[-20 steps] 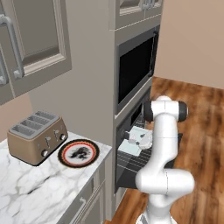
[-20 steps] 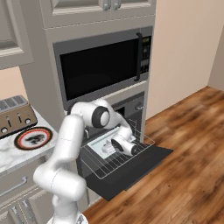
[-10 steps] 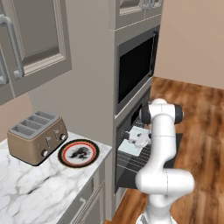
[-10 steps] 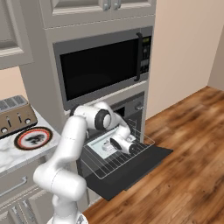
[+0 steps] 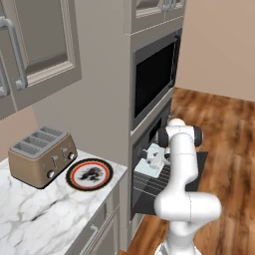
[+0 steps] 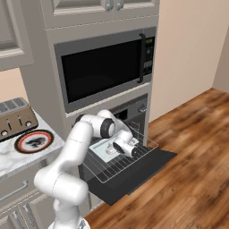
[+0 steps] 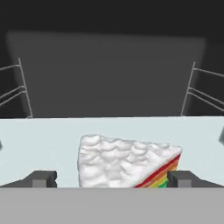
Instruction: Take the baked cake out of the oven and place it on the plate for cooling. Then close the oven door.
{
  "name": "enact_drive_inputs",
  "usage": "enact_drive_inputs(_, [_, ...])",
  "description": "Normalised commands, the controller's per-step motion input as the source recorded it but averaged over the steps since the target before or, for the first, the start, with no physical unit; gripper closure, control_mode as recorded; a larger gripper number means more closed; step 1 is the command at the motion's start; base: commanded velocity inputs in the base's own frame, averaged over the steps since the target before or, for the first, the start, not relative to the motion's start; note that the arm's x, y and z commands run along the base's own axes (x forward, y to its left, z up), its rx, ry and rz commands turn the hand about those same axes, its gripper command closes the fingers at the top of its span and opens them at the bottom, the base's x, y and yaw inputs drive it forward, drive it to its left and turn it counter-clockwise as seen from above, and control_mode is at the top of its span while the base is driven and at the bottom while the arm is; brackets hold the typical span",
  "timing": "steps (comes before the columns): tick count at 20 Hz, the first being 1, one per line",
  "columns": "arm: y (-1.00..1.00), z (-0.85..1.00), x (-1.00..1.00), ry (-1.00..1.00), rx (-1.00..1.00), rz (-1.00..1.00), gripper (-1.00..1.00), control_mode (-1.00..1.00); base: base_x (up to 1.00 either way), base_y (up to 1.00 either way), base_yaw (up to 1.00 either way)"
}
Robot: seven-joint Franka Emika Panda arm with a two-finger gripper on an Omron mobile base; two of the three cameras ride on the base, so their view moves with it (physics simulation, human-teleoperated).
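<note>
Gripper with jaws wide apart, holding nothing, straddling the baked cake near the middle of the pale tray on the pulled-out oven rack; risk: closing high could crush frosting; closing shallow, the wedge could slip.

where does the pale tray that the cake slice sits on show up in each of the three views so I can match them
Left base view: the tray lies on the pulled-out oven rack, centre right, just left of the white arm.
Right base view: the tray sits at centre, on the rack, partly behind the arm.
Hand view: the tray spans the lower middle, under the cake.
Shared landmark: the oven's wire rack.
</note>
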Motion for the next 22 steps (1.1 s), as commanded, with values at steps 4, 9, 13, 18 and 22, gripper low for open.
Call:
enact_drive_inputs(4, [0.0,-0.21,0.36,0.0,0.0,0.0,-1.0,-1.0,0.0,0.0,0.0])
enact_drive_inputs(9, [0.0,-0.15,0.16,0.0,0.0,0.0,1.0,-1.0,0.0,0.0,0.0])
enact_drive_inputs(13, [0.0,-0.02,0.01,0.0,0.0,0.0,1.0,-1.0,0.0,0.0,0.0])
enact_drive_inputs(18, [-0.13,0.02,-0.06,-0.03,0.0,0.0,1.0,-1.0,0.0,0.0,0.0])
enact_drive_inputs(22, [-0.32,0.13,-0.32,-0.02,0.0,0.0,1.0,-1.0,0.0,0.0,0.0])
